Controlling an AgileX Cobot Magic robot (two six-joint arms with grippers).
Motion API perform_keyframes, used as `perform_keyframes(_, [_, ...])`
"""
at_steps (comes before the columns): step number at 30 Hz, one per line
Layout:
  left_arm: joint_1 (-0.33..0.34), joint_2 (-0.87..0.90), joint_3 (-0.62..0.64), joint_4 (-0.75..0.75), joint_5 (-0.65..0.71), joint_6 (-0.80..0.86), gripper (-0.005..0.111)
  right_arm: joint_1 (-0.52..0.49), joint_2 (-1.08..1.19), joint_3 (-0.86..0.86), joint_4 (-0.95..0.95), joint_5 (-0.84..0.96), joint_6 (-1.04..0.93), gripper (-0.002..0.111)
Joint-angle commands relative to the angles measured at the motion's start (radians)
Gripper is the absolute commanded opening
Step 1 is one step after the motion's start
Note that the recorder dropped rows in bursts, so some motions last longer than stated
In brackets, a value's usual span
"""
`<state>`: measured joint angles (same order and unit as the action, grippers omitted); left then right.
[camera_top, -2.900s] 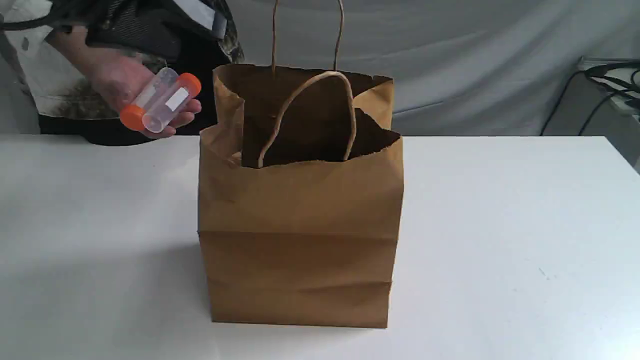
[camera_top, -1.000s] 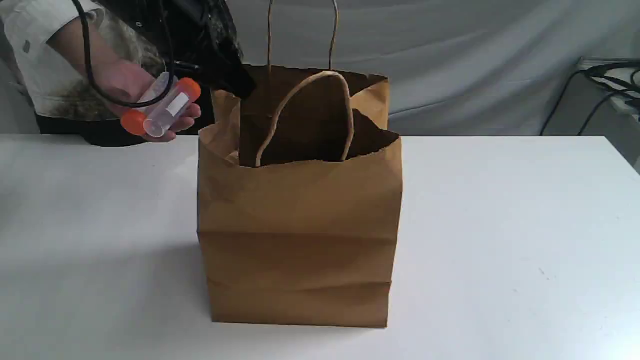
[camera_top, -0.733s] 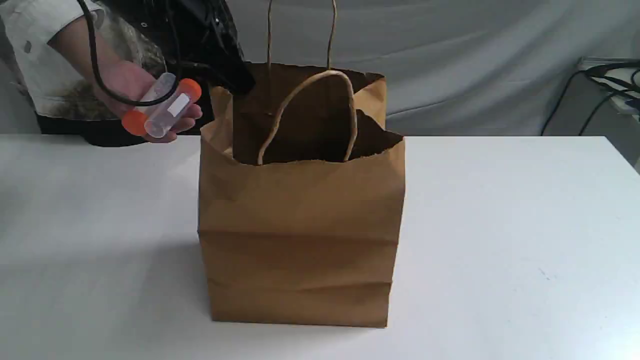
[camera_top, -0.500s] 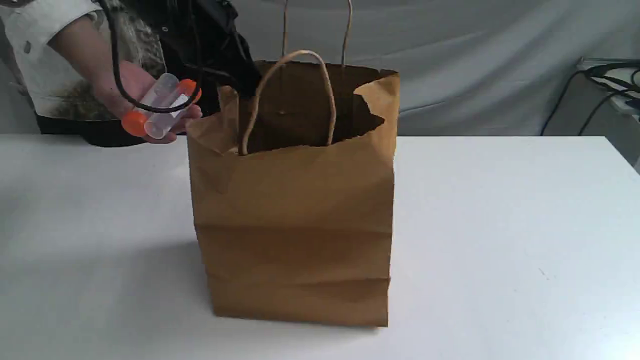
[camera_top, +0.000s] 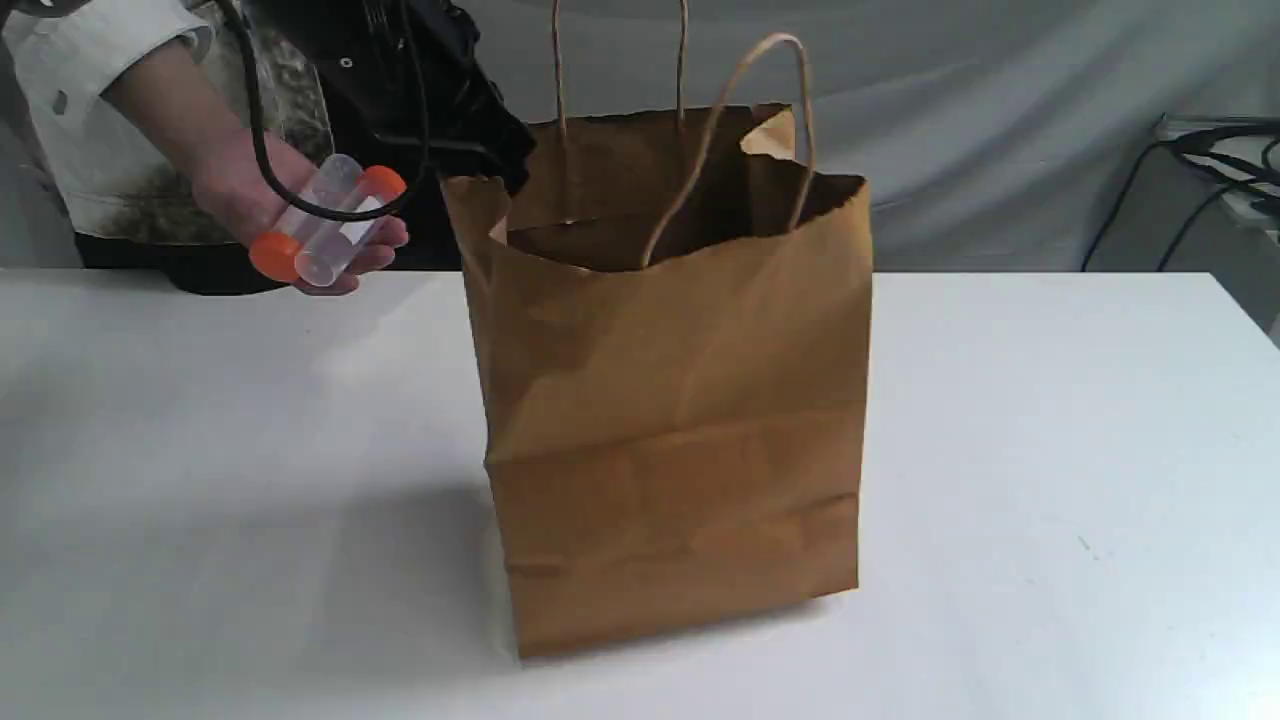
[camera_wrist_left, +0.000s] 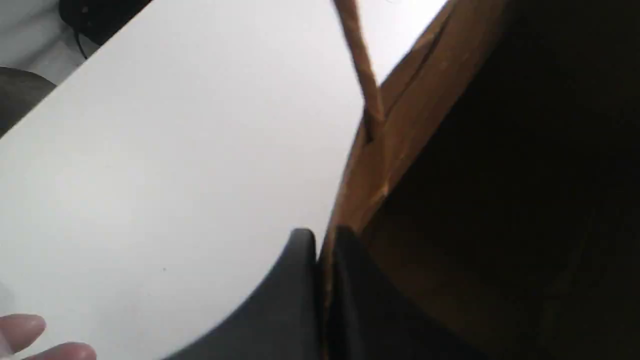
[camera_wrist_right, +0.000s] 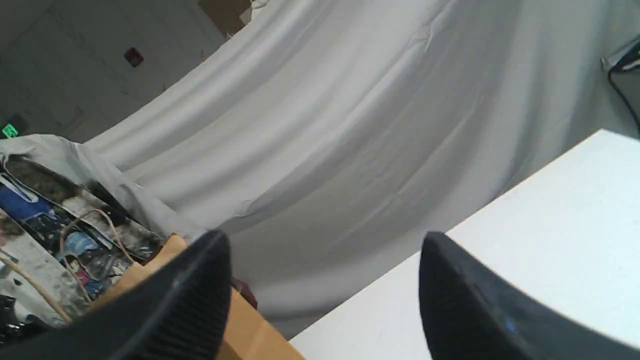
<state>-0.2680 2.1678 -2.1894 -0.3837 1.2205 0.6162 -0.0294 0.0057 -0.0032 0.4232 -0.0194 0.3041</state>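
White tabletop (camera_top: 1000, 450) carries a brown paper bag (camera_top: 670, 400), its rim clamped in the left gripper (camera_wrist_left: 325, 239); the right gripper (camera_wrist_right: 325, 245) gapes empty. Any pull calls for a gentle hold.

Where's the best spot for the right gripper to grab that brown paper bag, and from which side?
I'd pinch the right rim from above, straddling the paper. The paper bag has its mouth facing up, its thin edge is bare there, and the left gripper clamps the other side.
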Motion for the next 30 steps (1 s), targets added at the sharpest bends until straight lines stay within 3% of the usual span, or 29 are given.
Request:
perform_keyframes(1, [-0.004, 0.002, 0.000, -0.009, 0.001, -0.015, 0.000, -0.004, -0.006, 0.003, 0.055, 0.041, 0.021, 0.055])
perform_keyframes(6, [-0.004, 0.002, 0.000, -0.025, 0.001, -0.015, 0.000, 0.004, -0.006, 0.003, 0.032, 0.003, 0.013, 0.055])
perform_keyframes(11, [-0.004, 0.002, 0.000, -0.032, 0.001, -0.015, 0.000, 0.047, -0.006, -0.051, -0.185, -0.070, -0.017, 0.055])
perform_keyframes(16, [-0.004, 0.002, 0.000, -0.032, 0.001, -0.015, 0.000, 0.082, 0.003, -0.086, -0.217, -0.196, -0.015, 0.055])
perform_keyframes(21, [-0.004, 0.002, 0.000, -0.032, 0.001, -0.013, 0.000, 0.118, 0.150, -0.151, -0.315, -0.212, 0.026, 0.056])
perform_keyframes(30, [-0.004, 0.002, 0.000, -0.032, 0.001, -0.013, 0.000, 0.259, 0.535, -0.366, -0.444, -0.310, 0.052, 0.070])
